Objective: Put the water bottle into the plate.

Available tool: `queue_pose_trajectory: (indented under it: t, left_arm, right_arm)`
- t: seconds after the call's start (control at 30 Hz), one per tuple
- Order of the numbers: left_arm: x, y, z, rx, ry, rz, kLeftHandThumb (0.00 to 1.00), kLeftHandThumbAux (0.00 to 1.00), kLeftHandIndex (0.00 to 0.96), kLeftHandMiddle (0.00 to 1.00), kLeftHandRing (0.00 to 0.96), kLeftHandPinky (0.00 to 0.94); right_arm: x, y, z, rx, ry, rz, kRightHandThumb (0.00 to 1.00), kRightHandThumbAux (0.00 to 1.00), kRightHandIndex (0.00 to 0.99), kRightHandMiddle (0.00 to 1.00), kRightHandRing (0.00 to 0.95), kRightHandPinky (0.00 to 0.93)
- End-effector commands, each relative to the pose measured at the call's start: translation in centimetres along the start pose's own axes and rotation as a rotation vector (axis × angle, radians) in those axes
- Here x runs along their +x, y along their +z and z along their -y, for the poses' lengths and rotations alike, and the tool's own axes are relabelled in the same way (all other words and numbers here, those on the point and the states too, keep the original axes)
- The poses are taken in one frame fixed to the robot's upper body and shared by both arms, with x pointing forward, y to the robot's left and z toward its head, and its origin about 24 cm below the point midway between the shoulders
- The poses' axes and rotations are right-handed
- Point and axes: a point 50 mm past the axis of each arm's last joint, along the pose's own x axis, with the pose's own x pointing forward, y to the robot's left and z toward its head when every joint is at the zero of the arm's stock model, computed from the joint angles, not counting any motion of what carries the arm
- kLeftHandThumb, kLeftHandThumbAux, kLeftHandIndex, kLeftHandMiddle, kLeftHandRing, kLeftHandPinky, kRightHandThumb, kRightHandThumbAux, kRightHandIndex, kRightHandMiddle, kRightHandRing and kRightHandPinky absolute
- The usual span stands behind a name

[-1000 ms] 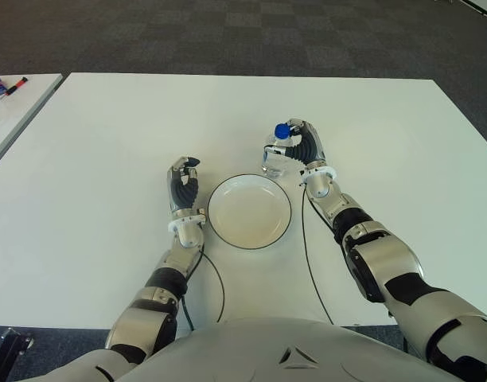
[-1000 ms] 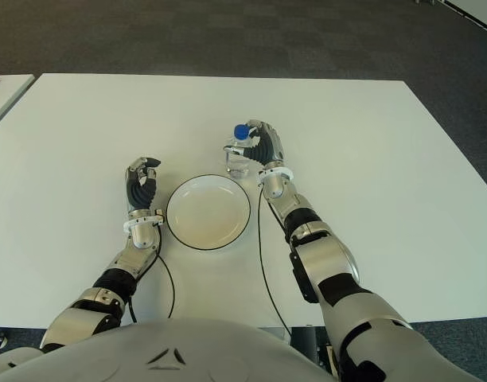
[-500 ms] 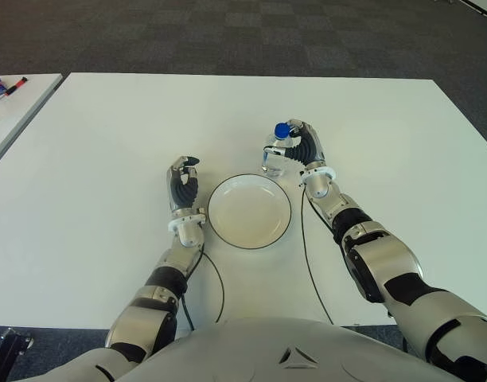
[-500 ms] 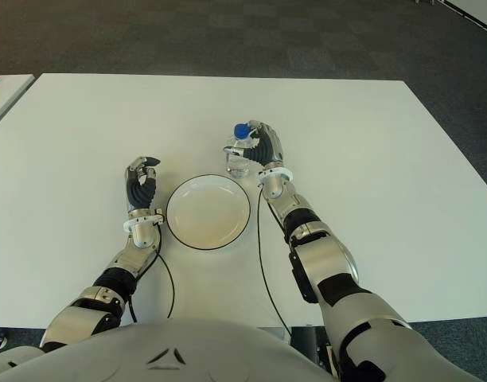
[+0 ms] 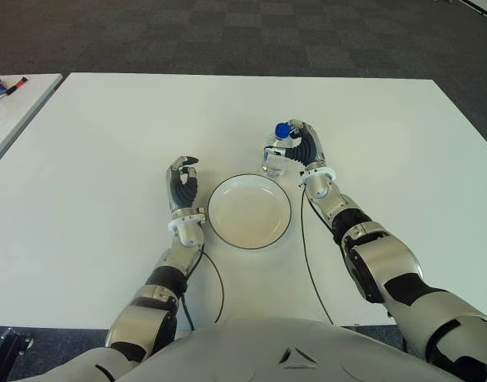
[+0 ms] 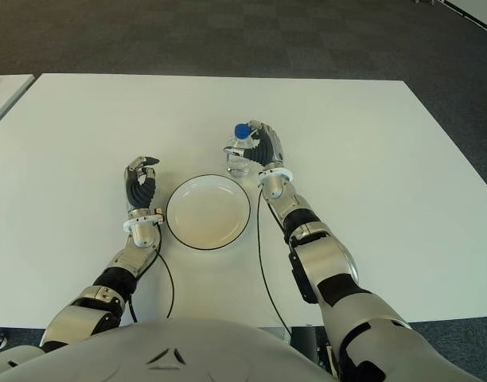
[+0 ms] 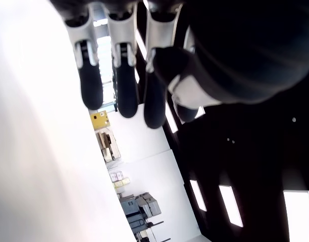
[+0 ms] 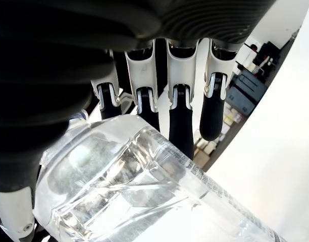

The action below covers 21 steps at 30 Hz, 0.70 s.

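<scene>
White surface (image 5: pixel 100 135) carries everything. Nearest: plate (image 5: pixel 249 211), white w/ dark rim, nothing in it. Left hand (image 5: pixel 182 185) shows just beside its left edge, fingers curled, holding nothing. Just beyond the plate's far-right rim stands the water bottle (image 5: pixel 275 153), upright, blue cap up, not yet in the plate. Right hand (image 5: pixel 305 147) is wrapped round its body, fingers (image 8: pixel 182 117) closed against clear plastic. Judgement: small, part-filled, so light; thin walls prob. dent under squeeze, smooth skin may slip. Mid-body hold below the cap looks right; keep it upright.
</scene>
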Motion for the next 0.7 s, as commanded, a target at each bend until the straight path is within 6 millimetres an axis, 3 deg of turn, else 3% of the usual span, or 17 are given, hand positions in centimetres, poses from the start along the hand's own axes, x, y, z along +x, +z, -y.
queue_pose_trajectory:
  t: [0.03,0.33,0.43,0.7]
  left_arm:
    - [-0.69,-1.05,-0.33,0.053,-0.019,-0.04,0.84,0.673,0.46,0.421,0.357,0.393]
    - [-0.75,-1.02,-0.31,0.013,-0.021,-0.048,0.841,0.673,0.459,0.421,0.358,0.383]
    - [-0.78,-1.02,-0.3,-0.001,-0.019,-0.051,0.841,0.673,0.457,0.423,0.36,0.382]
    - [-0.76,-1.01,-0.28,0.008,-0.014,-0.044,0.841,0.672,0.457,0.425,0.372,0.404]
  right_arm:
    - [-0.63,-0.76,-0.35,0.011,0.01,-0.042,0.837,0.681,0.391,0.533,0.612,0.668]
    - [-0.7,-0.86,-0.37,0.023,0.021,-0.045,0.842,0.679,0.4,0.584,0.683,0.748]
    - [-0.7,-0.91,-0.38,0.023,0.027,-0.048,0.845,0.674,0.427,0.521,0.714,0.776]
    - [-0.71,-0.97,-0.34,0.024,0.027,-0.051,0.847,0.672,0.44,0.493,0.761,0.809]
